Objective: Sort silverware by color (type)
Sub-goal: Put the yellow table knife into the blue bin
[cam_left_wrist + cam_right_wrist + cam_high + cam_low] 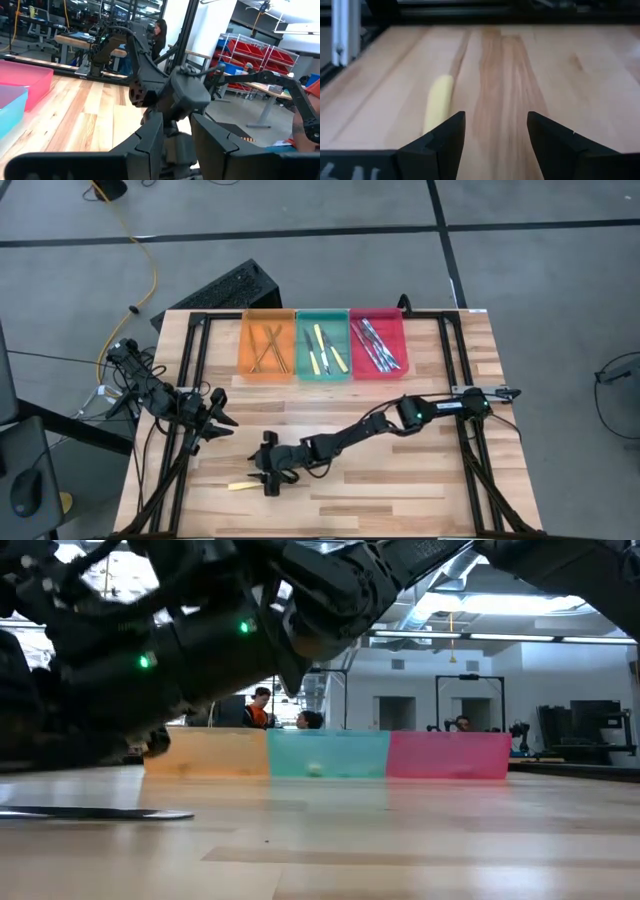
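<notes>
One pale yellow-handled utensil (243,485) lies flat on the table near its near-left corner; the low view shows it as a thin strip (95,812) on the wood. My right gripper (270,478) is stretched across the table and hovers low just right of it, open. In the right wrist view the yellow handle (438,100) lies outside one finger, not between the fingers (495,131). My left gripper (216,420) waits mostly shut near the left edge (176,137). The other silverware lies in the trays: bronze-gold (266,346), yellow-handled (322,348), silver (377,345).
The orange tray (246,330), green tray (303,326) and red tray (398,326) stand side by side at the far edge. Black frame rails (185,380) run along both table sides. Bare wood (400,480) spreads in the middle and near right. People show in the room behind.
</notes>
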Controlling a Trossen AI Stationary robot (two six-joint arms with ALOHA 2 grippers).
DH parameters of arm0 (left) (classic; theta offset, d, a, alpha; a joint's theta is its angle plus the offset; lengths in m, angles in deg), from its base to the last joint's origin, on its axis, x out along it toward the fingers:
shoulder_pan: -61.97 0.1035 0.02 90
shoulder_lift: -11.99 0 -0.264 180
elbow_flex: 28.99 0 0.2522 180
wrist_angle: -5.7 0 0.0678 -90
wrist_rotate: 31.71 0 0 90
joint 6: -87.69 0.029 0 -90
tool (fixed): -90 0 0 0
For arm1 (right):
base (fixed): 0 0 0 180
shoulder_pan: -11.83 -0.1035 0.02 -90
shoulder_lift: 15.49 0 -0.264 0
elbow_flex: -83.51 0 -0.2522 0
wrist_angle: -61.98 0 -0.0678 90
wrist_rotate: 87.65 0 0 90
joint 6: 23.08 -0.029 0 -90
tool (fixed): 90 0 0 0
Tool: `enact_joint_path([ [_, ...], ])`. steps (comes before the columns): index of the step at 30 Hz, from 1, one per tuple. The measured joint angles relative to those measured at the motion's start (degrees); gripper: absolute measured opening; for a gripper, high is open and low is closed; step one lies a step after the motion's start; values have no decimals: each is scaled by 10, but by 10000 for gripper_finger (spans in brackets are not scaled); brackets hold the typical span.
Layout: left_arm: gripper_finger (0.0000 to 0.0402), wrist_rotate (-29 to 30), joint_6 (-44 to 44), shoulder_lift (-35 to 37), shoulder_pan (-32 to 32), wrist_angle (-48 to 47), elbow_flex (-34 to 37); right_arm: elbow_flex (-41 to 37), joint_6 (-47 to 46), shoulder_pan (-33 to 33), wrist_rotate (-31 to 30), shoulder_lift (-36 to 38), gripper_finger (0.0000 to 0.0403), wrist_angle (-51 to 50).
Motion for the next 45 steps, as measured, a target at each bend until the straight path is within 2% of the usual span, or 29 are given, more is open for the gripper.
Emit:
enact_joint_path([
  [3,89,0,0,0,0,0,0,-1,6,1,-5,-1,239,-3],
  [9,89,0,0,0,0,0,0,10,98,-7,-14,5,239,14],
  [31,89,0,0,0,0,0,0,11,75,-5,-38,7,239,-9],
  [45,89,0,0,0,0,0,0,11,55,2,-50,7,239,-57],
])
